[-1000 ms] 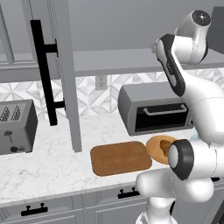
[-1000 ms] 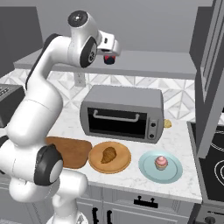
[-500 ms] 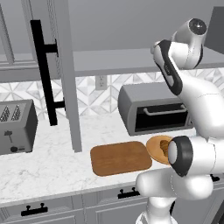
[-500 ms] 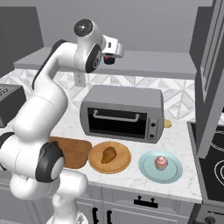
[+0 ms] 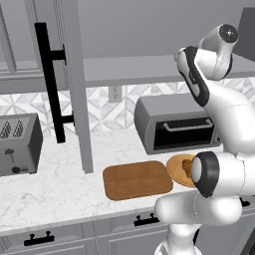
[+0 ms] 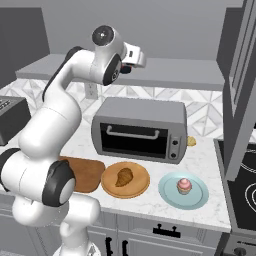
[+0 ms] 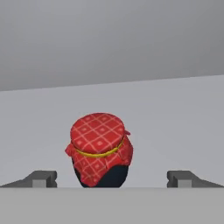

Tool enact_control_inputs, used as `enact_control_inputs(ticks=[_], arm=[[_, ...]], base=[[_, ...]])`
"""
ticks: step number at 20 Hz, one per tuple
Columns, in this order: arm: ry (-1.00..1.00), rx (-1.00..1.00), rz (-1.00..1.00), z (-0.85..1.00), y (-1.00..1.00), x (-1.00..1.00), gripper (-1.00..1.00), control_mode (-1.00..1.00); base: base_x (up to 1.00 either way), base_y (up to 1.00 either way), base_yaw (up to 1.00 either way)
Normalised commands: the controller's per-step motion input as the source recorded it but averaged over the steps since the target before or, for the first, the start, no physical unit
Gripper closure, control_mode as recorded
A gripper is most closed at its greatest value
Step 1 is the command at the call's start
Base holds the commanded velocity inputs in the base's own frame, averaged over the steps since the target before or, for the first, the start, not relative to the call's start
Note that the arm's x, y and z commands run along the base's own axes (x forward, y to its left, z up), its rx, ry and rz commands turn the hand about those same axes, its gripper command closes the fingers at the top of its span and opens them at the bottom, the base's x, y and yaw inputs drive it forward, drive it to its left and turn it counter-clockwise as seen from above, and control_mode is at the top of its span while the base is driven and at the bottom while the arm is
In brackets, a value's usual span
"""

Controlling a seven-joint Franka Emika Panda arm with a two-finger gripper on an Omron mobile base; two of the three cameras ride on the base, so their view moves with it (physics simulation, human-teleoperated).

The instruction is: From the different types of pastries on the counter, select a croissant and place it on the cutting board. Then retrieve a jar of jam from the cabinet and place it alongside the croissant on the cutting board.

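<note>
In the hand view, the jar of jam (image 7: 100, 151) stands upright on the grey cabinet shelf: a squat jar under a red checked cloth lid. My gripper (image 7: 113, 180) is open, with a fingertip on either side of the jar and not touching it. The cabinet door (image 5: 74, 84) with its long black handle (image 5: 50, 84) stands open. The croissant (image 6: 124, 176) lies on a round wooden plate (image 6: 107, 186) on the counter (image 5: 55, 184). Left of that plate the cutting board (image 5: 137, 179) lies bare. My arm reaches high, its wrist (image 6: 132, 54) at shelf level.
A toaster oven (image 6: 140, 130) stands behind the plate, below the shelf. A pink cupcake (image 6: 183, 185) sits on a blue plate (image 6: 167, 195) to the right, near the stove (image 6: 245, 195). A toaster (image 5: 17, 144) stands at the far left of the counter.
The arm's upper joints have shifted a little and the hand has moved slightly along the shelf. The gripper has stayed open.
</note>
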Motion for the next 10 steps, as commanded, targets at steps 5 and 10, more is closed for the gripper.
enact_control_inputs(ticks=[5,10], arm=[[0.0,0.08,0.0,0.0,0.0,0.09,-1.0,-1.0],[0.0,0.06,0.0,0.0,0.01,0.11,-1.0,-1.0]], base=[[0.0,0.0,0.0],[0.0,0.0,0.0]])
